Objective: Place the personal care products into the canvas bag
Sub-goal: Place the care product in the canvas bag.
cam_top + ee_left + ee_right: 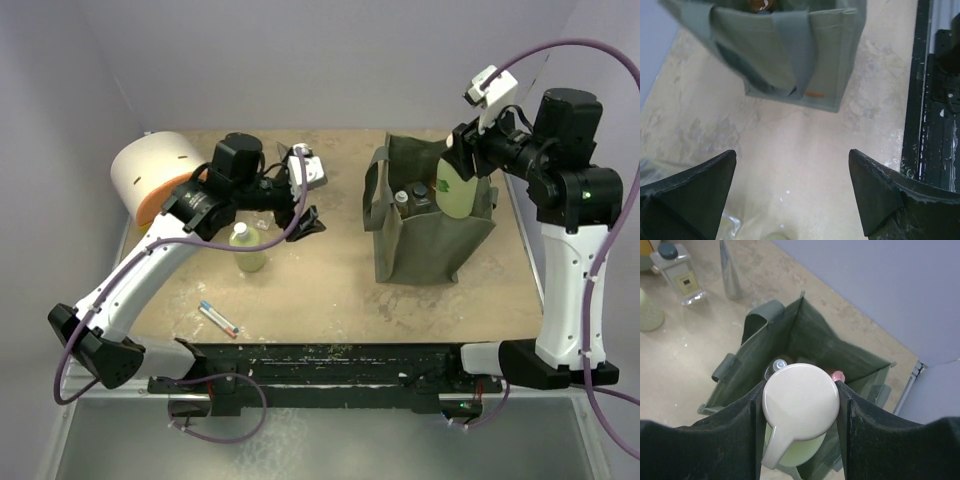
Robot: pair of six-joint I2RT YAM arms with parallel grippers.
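The right end effector (800,410) is clamping a pale green bottle (797,395) with a rounded cream pump cap over the boxy olive canvas bag (420,250) near the surface's (330,290) right edge; the left end effector (792,192) is gaping wide.

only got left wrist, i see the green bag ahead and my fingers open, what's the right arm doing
Observer: The right gripper is shut on a pale green pump bottle, held over the canvas bag and its open top.
Operator: anything in the bag yet
Observer: Yes, a dark-capped bottle stands inside.
Operator: what's not packed
Observer: The right wrist view shows a square clear bottle and a silver tube standing outside the bag.
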